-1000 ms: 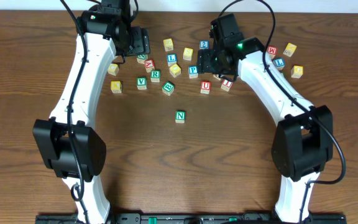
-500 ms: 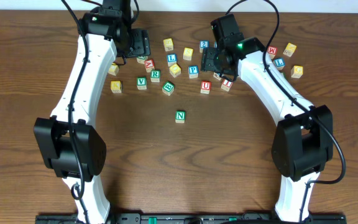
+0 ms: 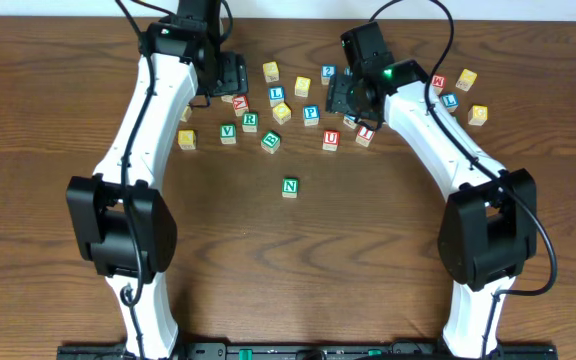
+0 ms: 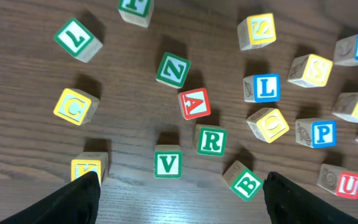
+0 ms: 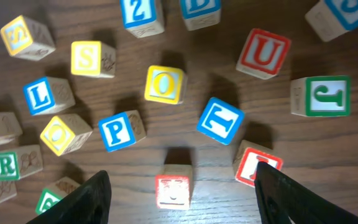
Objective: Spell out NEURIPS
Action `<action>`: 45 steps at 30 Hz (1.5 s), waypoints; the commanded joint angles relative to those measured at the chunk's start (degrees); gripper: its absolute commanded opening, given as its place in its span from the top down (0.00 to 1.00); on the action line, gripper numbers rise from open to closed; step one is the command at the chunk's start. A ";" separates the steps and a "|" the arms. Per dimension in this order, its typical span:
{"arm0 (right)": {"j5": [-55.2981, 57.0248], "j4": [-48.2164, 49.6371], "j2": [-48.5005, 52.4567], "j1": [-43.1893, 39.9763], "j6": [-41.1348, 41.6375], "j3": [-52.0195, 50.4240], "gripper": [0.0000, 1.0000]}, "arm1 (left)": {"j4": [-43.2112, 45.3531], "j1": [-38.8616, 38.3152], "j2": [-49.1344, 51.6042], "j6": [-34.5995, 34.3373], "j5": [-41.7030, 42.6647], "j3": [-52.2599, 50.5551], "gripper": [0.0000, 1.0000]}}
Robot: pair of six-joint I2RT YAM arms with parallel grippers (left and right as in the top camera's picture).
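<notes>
The N cube sits alone on the dark wood-grain counter, letter up and reading upright from overhead, well apart from the scattered cluster farther back. Being a cube, it shows no long axis. In that cluster R, P, U and a yellow S lie face up, each slightly askew. The left pincer and right pincer hang released, spread wide, grasping nothing.

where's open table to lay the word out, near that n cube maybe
Widest bare table is the near middle, bordered by the left arm, the right arm and the N cube, which stands alone. Wood outside the left arm is bare too. Crowded: the far band from the V cube to the U cube and beyond, cubes close together.
</notes>
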 commanded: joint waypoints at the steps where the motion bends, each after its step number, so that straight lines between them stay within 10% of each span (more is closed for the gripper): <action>1: 1.68 -0.22 0.11 -1.68 1.81 1.05 0.31 | -0.02 0.09 1.22 -0.55 -0.72 -0.66 0.17; 22: 1.22 -13.81 0.42 -16.70 -0.26 1.05 0.32 | -0.13 0.11 1.44 -0.31 -1.95 -0.66 0.17; 45: -3.69 -3.65 11.30 -20.37 -13.60 1.05 0.53 | -0.61 0.24 1.44 -0.35 -4.83 -0.66 0.17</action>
